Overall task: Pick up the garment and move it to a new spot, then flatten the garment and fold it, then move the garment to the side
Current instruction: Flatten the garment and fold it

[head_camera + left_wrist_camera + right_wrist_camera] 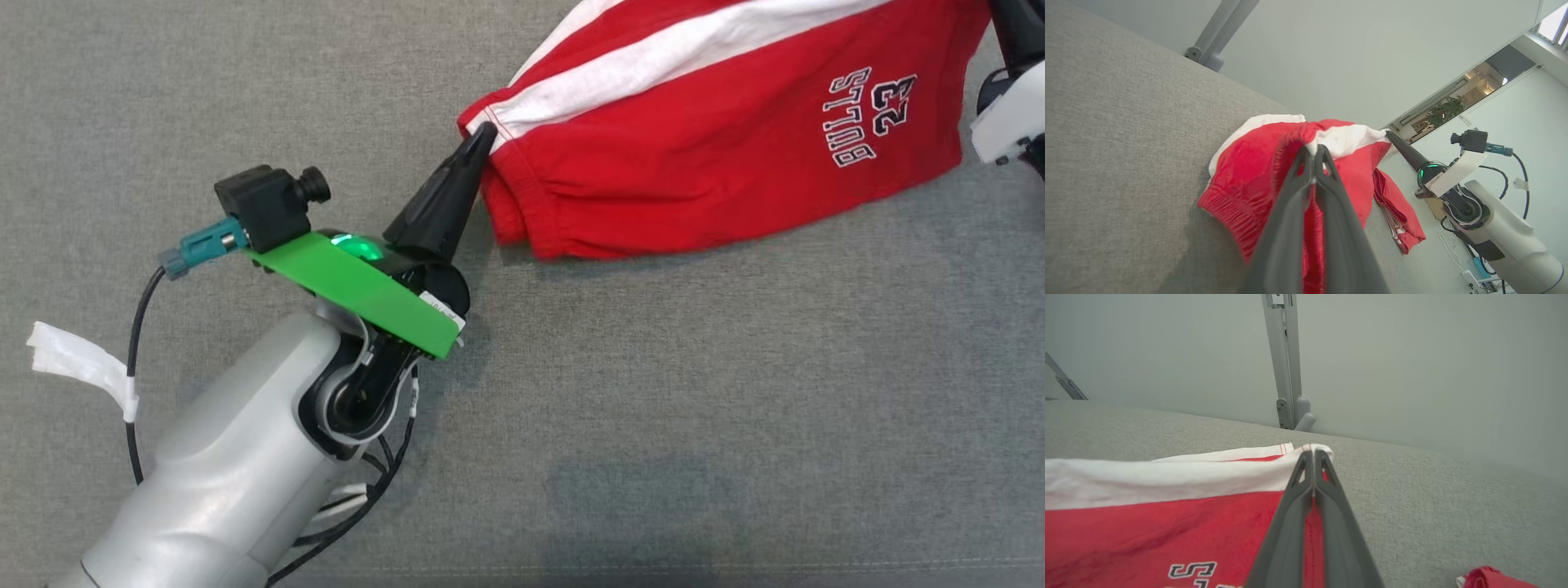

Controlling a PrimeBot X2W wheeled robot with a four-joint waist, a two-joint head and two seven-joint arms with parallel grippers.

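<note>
garment, red shorts with a white side stripe and white lettering, is stretched between both arms over the grey fabric worktop, at the far right of the head view. left gripper is clamped shut on one white-edged corner. right gripper is pinched shut on the opposite corner, also on the white edge. in the left wrist view the cloth sags from the held edge. its gathered hem touches the worktop, and a loose flap hangs near the right arm.

judging by this, the step in hand is laying the garment flat at its spot. to do it well, hold both pinches firm and draw the corners apart just enough to take the slack out of the held edge. lower both at the same height so the hanging part unrolls instead of bunching underneath. the loose flap looks likely to fold under itself, so a slow drag across the worktop should pull it straight. release only once the edge lies down.

nothing here acts as a container; the garment's lower part rests directly on the worktop.
</note>
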